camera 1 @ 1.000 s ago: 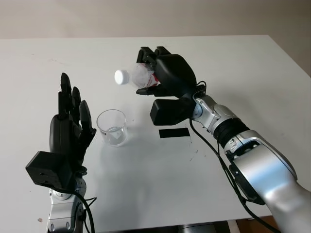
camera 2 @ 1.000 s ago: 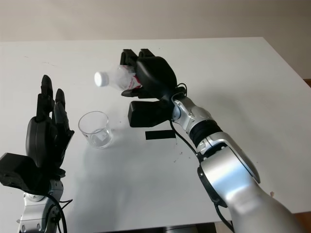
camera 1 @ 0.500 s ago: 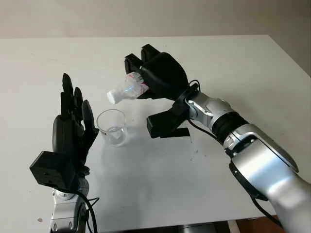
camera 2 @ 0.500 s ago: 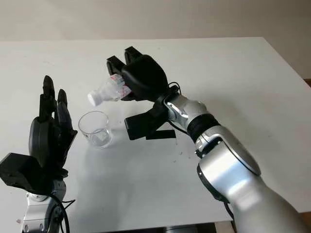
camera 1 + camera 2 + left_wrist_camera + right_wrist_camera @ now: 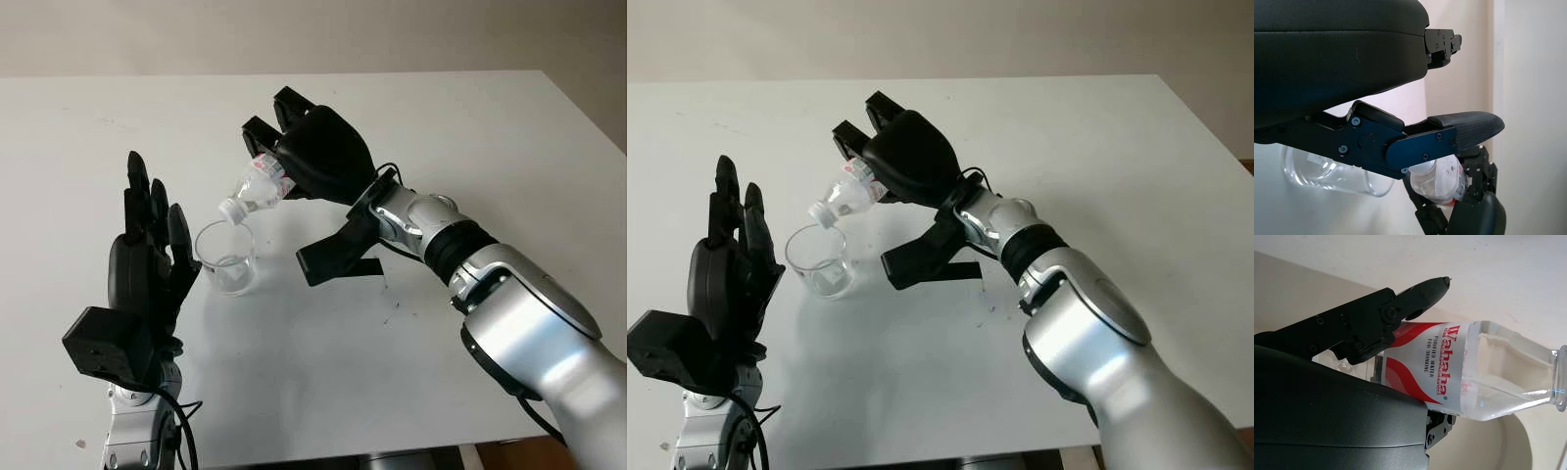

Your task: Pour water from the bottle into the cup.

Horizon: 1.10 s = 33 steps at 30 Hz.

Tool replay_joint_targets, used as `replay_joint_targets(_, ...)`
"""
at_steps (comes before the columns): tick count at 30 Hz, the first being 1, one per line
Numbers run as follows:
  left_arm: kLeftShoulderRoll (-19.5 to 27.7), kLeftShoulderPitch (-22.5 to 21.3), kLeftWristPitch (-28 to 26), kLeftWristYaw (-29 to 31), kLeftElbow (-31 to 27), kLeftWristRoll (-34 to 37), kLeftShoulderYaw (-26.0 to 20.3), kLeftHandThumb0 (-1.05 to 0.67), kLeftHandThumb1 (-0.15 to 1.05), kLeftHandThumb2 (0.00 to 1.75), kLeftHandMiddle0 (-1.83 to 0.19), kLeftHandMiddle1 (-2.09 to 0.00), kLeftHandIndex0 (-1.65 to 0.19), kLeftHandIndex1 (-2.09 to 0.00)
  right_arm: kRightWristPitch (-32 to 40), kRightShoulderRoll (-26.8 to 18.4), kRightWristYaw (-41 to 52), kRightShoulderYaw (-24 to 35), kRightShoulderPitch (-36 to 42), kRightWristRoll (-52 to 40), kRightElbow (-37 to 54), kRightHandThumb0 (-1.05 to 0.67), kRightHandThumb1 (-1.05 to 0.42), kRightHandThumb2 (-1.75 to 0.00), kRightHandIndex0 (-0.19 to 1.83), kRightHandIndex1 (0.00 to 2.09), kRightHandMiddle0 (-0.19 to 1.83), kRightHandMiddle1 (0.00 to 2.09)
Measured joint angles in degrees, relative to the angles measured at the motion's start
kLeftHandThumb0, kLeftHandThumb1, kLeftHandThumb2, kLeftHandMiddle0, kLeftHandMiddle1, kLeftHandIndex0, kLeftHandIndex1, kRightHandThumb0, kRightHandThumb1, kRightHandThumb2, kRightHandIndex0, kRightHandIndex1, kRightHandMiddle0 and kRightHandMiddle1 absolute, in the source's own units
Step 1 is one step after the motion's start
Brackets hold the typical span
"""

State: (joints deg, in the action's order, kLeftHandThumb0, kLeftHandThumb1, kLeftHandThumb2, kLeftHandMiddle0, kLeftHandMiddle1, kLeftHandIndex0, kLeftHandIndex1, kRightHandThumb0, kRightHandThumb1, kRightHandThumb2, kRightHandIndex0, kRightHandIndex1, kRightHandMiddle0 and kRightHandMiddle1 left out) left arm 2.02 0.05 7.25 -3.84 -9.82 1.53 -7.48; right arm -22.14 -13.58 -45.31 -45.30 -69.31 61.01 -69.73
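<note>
Right hand (image 5: 318, 157): fingers closed around clear plastic red-labelled water bottle (image 5: 257, 186), body largely hidden, neck tipped over clear glass cup (image 5: 226, 258). Left hand (image 5: 147, 264): open, holding nothing, beside cup on white table (image 5: 490, 137).

Our right hand (image 5: 318, 157) covers most of the bottle (image 5: 253, 188), base included. In the left wrist view our left hand (image 5: 1352, 88) hides part of the cup (image 5: 1322, 174).
</note>
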Motion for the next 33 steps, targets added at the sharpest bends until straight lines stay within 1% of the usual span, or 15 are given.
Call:
replay_joint_targets(4,0.0,0.2,-0.4,0.2,-0.4,0.0,0.1,-0.81,1.05,0.63,0.08,-0.05,0.12,0.0,1.0,0.0,-2.2,-1.6,-0.3,1.6,0.0,-0.34,-0.99,-0.05,1.07,2.09,0.61,2.09)
replay_joint_targets(8,0.0,0.2,-0.5,0.4,-0.7,-0.1,0.3,-0.81,1.05,0.63,0.08,-0.05,0.12,0.0,1.0,0.0,-2.6,-1.8,-0.5,1.6,0.0,-0.35,-0.98,-0.05,1.06,2.09,0.63,2.09)
replay_joint_targets(15,0.0,0.2,-0.9,0.4,-0.8,-0.1,0.5,-0.8,1.05,0.63,0.09,-0.04,0.12,0.0,0.6,0.0,-3.5,-1.7,-0.5,1.3,0.0,-0.36,-0.97,-0.05,1.04,2.09,0.52,2.09)
replay_joint_targets(19,0.0,0.2,-1.0,0.3,-0.8,-0.1,0.6,-0.81,1.05,0.63,0.09,-0.04,0.12,0.0,0.3,0.0,-3.6,-1.6,-0.5,1.1,0.0,-0.33,-0.97,-0.05,1.03,2.09,0.61,2.09)
replay_joint_targets(22,0.0,0.2,-1.0,0.3,-0.8,-0.1,0.6,-0.81,1.05,0.64,0.09,-0.04,0.12,0.0,-1.1,0.0,-3.2,-0.5,-0.5,-1.0,0.0,-0.27,-0.99,-0.06,1.04,2.09,0.64,2.09)
replay_joint_targets(25,0.0,0.2,-1.0,0.4,-0.9,-0.1,0.6,-0.81,1.05,0.64,0.09,-0.04,0.12,0.0,-4.0,-0.1,0.9,3.9,-0.5,-7.0,0.0,-0.2,-1.02,-0.07,1.03,2.09,0.64,2.09)
replay_joint_targets(27,0.0,0.3,-1.0,0.4,-0.9,-0.1,0.6,-0.8,1.05,0.64,0.09,-0.04,0.13,0.0,-6.3,-0.1,6.5,8.3,0.0,-13.3,0.2,-0.18,-1.04,-0.08,0.97,2.09,0.61,2.09)
replay_joint_targets(30,0.0,0.4,-1.0,0.3,-0.9,-0.1,0.6,-0.8,1.05,0.64,0.09,-0.05,0.12,0.0,-8.8,0.0,17.5,17.5,2.1,-25.9,1.3,-0.15,-1.05,-0.14,1.0,2.09,0.64,2.09)
replay_joint_targets(33,0.0,0.9,-0.9,0.4,-0.9,-0.1,0.6,-0.79,1.05,0.63,0.1,-0.04,0.13,0.0,-8.7,0.5,30.7,27.6,5.2,-40.3,2.7,-0.15,-1.05,-0.19,1.03,2.09,0.75,2.09)
